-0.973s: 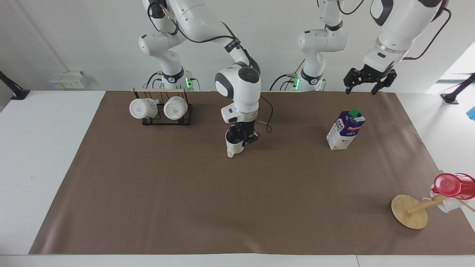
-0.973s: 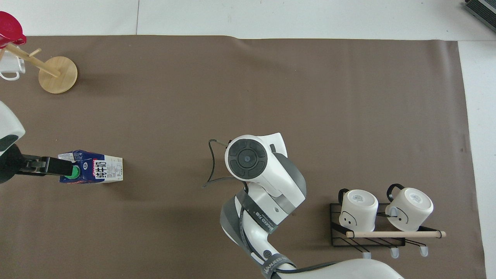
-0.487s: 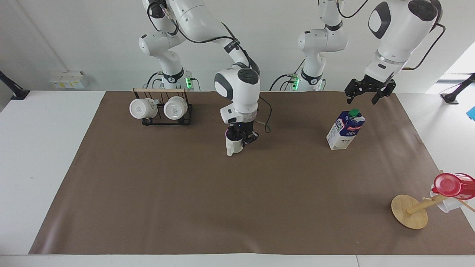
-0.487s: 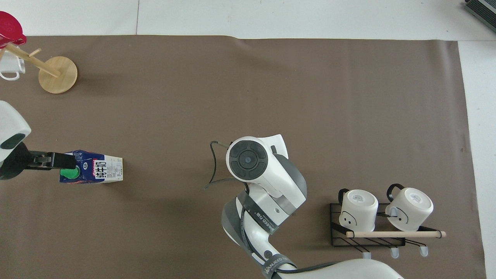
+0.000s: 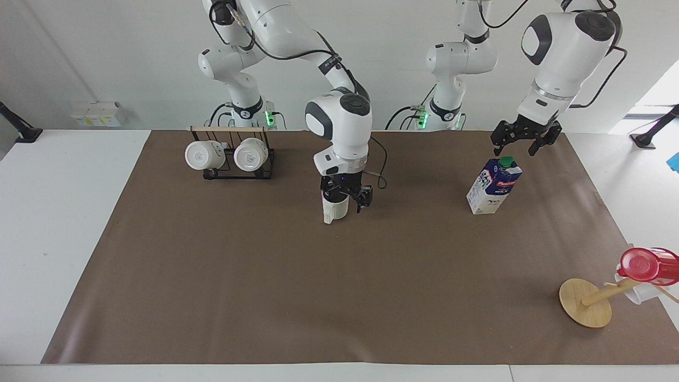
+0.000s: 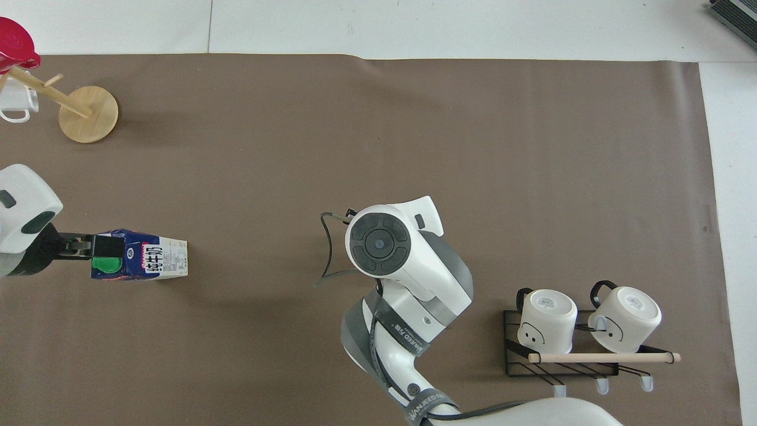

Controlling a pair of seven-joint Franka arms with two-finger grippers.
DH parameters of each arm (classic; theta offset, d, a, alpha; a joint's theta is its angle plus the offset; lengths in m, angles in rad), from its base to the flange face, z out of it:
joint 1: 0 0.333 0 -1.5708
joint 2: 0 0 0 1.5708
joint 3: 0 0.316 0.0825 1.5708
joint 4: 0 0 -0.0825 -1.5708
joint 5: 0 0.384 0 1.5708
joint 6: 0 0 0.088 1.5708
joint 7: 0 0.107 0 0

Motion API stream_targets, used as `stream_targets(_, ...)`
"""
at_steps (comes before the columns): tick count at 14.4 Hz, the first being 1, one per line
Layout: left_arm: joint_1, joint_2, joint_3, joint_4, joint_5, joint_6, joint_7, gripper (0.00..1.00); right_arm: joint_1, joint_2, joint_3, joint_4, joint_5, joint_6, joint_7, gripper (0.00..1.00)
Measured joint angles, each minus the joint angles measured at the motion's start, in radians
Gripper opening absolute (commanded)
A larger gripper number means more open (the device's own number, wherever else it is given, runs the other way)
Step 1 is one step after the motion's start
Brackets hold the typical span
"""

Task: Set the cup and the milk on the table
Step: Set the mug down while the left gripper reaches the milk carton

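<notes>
Since 1 second earlier, my right gripper (image 5: 347, 197) had spread its fingers and risen slightly off the cup (image 5: 334, 208), which it had been pinching by the rim. That cup stood upright on the brown sheet of the table (image 5: 265, 276), near the middle, farther from us than the rack (image 5: 233, 156) holding 2 white mugs. My right fingers straddled the rim without visibly gripping it, so I judged the cup placed and that half of the task done.

My left gripper (image 5: 522, 139), fingers spread, had dropped from higher up and hovered over the green cap of the milk (image 5: 494, 185). That carton stood upright on the sheet toward the left arm's end. It looked already set down, so I could not tell whether my left gripper was leaving it or coming back for it.

Farther from us at that end stood a wooden stand (image 5: 586, 302) bearing a red cup (image 5: 648, 265).
</notes>
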Motion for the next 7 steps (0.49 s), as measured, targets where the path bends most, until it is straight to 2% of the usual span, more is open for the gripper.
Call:
stream_targets(4, 0.000, -0.006, 0.000, -0.060, 0.000, 0.075, 0.000, 1.00, -0.032, -0.091, -0.002, 0.011, 0.027, -0.041, -0.090, 1.00)
stream_targets(7, 0.000, -0.017, 0.000, -0.110, 0.000, 0.127, 0.000, 1.00, -0.069, -0.191, -0.004, 0.013, 0.051, -0.162, -0.205, 1.00)
